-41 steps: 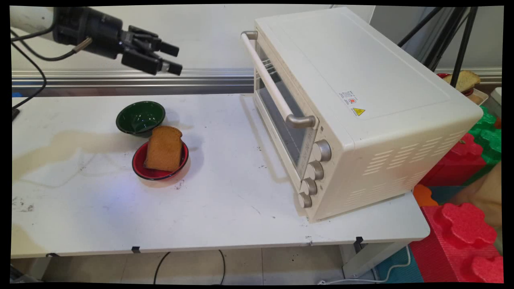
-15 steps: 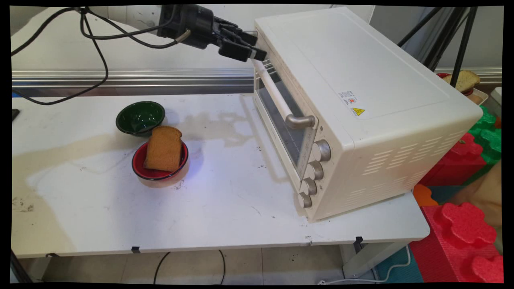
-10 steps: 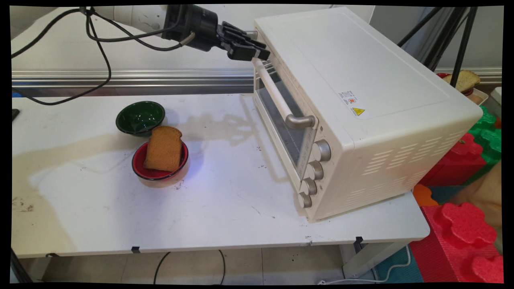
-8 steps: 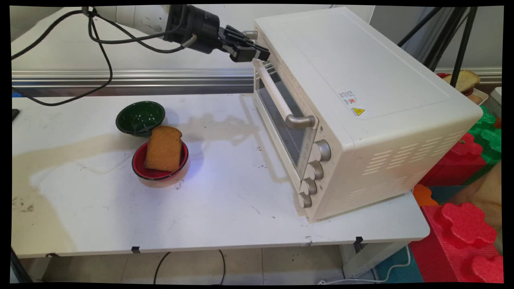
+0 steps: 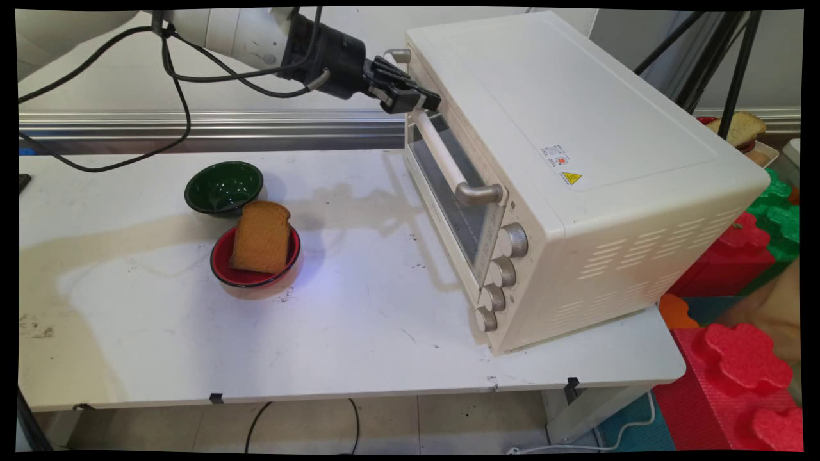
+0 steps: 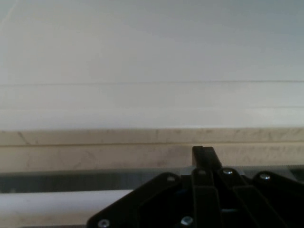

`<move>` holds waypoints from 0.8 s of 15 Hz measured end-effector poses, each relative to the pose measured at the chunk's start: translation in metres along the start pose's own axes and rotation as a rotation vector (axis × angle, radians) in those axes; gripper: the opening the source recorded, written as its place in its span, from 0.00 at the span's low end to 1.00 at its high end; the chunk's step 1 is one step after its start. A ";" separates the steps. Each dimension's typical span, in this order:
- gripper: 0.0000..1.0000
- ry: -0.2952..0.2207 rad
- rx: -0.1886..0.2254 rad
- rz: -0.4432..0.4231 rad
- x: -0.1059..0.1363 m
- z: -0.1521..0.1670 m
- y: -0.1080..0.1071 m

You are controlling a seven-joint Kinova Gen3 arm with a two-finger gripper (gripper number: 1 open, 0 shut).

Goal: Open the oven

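toaster oven handle is what i am watching, up at the far top corner of the door. going from the left of the main view, i am seeing black cables (image 5: 173,83) hanging from the white arm (image 5: 224,29) as it is reaching in from the upper left. below them, on the white table (image 5: 359,320), a dark green bowl (image 5: 224,187) is sitting toward the back. a red bowl (image 5: 255,259) is sitting just in front of it, the two rims almost touching. a slice of brown bread (image 5: 261,236) is leaning in the red bowl, its top edge tilted back toward the green one.

moving right, the gripper (image 5: 428,101) is sitting at the far end of the toaster oven handle (image 5: 439,148), the pale bar running across the glass door (image 5: 448,186). its fingers are looking pressed close together around that end of the bar, pinching it. in the hand view the black linkage (image 6: 199,199) is rising from the bottom edge and only one fingertip (image 6: 203,153) is showing, against the cream front of the oven, with the pale bar (image 6: 57,198) crossing low on the left.

further right, the cream toaster oven (image 5: 576,160) is standing on the table's right half with its door facing left. four knobs (image 5: 501,274) are running down the near end of its front. past the table's right edge, red foam blocks (image 5: 737,371) and green foam blocks (image 5: 778,211) are lying on the floor.
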 end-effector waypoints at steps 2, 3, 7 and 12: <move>0.00 -0.008 -0.001 0.000 -0.001 0.002 0.001; 0.00 -0.012 -0.001 0.000 -0.002 0.003 0.001; 0.00 -0.027 -0.001 0.005 -0.004 0.004 0.003; 0.00 -0.054 -0.003 0.018 -0.008 0.000 0.005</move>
